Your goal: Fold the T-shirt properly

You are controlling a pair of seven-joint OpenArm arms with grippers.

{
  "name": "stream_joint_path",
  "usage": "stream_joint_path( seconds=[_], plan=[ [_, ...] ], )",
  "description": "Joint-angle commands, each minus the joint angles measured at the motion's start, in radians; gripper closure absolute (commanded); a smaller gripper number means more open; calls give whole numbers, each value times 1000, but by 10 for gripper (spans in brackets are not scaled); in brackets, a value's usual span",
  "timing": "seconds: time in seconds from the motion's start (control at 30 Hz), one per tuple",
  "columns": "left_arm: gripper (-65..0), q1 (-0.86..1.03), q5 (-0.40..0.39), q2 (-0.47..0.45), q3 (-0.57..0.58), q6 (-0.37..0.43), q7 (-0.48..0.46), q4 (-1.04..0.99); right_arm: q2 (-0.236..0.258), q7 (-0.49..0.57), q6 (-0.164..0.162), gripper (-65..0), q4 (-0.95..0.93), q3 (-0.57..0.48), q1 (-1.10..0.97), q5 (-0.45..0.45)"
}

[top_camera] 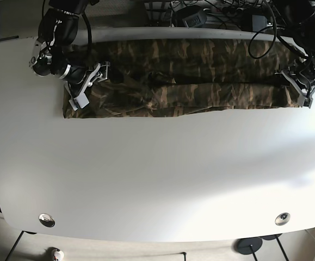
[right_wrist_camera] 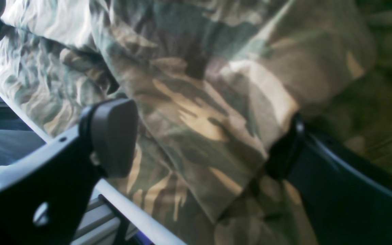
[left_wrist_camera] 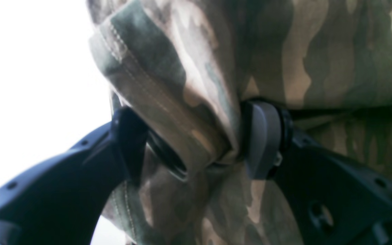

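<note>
The camouflage T-shirt [top_camera: 184,76] lies stretched across the back of the white table [top_camera: 157,174], folded lengthwise into a long band. My left gripper [left_wrist_camera: 213,149] is part open around a bunched fold of the T-shirt [left_wrist_camera: 189,78] near a stitched hem; in the base view this left gripper [top_camera: 301,84] is at the band's right end. My right gripper [right_wrist_camera: 202,146] has a thick fold of the T-shirt [right_wrist_camera: 196,112] filling the wide gap between its fingers [right_wrist_camera: 114,136]. In the base view this right gripper [top_camera: 84,84] sits at the band's left end.
Cables and dark equipment [top_camera: 211,13] crowd behind the table's back edge. The table's rim and frame [right_wrist_camera: 128,207] show low in the right wrist view. Two metal grommets [top_camera: 47,219] sit near the front corners.
</note>
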Motion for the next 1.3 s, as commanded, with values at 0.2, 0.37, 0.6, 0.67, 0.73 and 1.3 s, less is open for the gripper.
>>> stream_joint_path(
  seconds=[0.2, 0.37, 0.6, 0.67, 0.73, 1.3],
  plan=[
    [-390, -4, -2, -18, -5, 1, 1, 14, 7, 66, 2, -8, 15, -61, 11, 21],
    [-390, -4, -2, -20, -5, 1, 1, 14, 39, 53, 2, -14, 168, -52, -60, 27],
    [-390, -4, -2, -23, -5, 1, 1, 15, 72, -51, 2, -14, 277, 74, -186, 221],
    [-390, -4, -2, -23, -5, 1, 1, 15, 115, -51, 2, -14, 277, 87, -206, 322],
    [-390, -4, -2, -24, -5, 1, 1, 15, 135, -53, 2, -14, 277, 87, -235, 379],
    [-390, -21, -9, -35, -5, 1, 7, 106, 194, -50, 2, -376, 312, 209, -315, 399]
  ],
)
